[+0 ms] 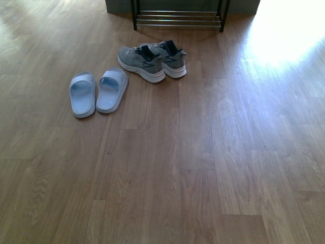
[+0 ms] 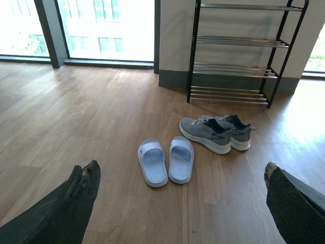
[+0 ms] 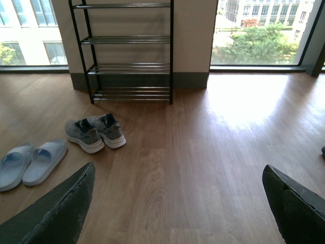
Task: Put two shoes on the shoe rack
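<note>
On the floor (image 1: 203, 178) by the shoe rack (image 1: 177, 19), sneakers (image 1: 152, 61) and slides (image 1: 99, 91) lie well ahead of the left end effector (image 2: 179, 166) and right end effector (image 3: 177, 168), both wide open, empty.

I count four shoes in all, in two kinds. There are two grey sneakers (image 1: 141, 62), which make one pair, and two pale blue slides (image 1: 112, 90), which make a second pair. I see one shoe rack (image 2: 238, 40). It shows four tiers from my wrist cameras, though the top one sits at the picture's edge, so four may not be all. Each tier has several thin bars, too fine for me to count.
</note>
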`<action>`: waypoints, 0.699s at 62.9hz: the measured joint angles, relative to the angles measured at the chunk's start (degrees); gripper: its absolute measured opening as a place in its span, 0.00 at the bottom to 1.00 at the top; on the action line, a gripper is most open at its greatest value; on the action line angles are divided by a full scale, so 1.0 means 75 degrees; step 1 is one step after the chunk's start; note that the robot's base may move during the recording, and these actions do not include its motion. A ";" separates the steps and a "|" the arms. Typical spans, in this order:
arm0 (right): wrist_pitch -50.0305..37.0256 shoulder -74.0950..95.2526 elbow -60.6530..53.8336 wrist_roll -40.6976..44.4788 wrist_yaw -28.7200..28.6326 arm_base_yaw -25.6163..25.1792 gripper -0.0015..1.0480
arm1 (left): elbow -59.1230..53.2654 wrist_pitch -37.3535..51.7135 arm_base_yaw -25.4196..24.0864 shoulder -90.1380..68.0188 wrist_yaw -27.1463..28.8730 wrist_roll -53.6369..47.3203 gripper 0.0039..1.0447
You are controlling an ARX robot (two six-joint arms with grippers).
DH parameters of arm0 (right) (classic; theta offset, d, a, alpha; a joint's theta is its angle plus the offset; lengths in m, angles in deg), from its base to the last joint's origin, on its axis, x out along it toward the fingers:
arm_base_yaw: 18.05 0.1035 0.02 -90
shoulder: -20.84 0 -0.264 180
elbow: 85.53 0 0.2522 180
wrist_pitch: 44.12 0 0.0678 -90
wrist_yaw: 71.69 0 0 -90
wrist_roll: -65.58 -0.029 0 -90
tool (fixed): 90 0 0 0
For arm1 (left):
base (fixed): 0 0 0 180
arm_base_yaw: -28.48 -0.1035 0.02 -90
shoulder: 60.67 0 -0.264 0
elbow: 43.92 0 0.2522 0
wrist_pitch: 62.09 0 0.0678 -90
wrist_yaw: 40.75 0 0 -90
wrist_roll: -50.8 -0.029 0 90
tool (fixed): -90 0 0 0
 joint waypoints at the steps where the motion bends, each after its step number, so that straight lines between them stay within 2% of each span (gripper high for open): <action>1: 0.0000 0.0000 0.0000 0.0000 0.0000 0.0000 0.91 | 0.0000 0.0000 0.0000 0.0000 0.0000 0.0003 0.91; 44: 0.0000 0.0000 0.0000 0.0000 0.0000 0.0000 0.91 | 0.0000 0.0000 0.0000 0.0000 0.0000 0.0000 0.91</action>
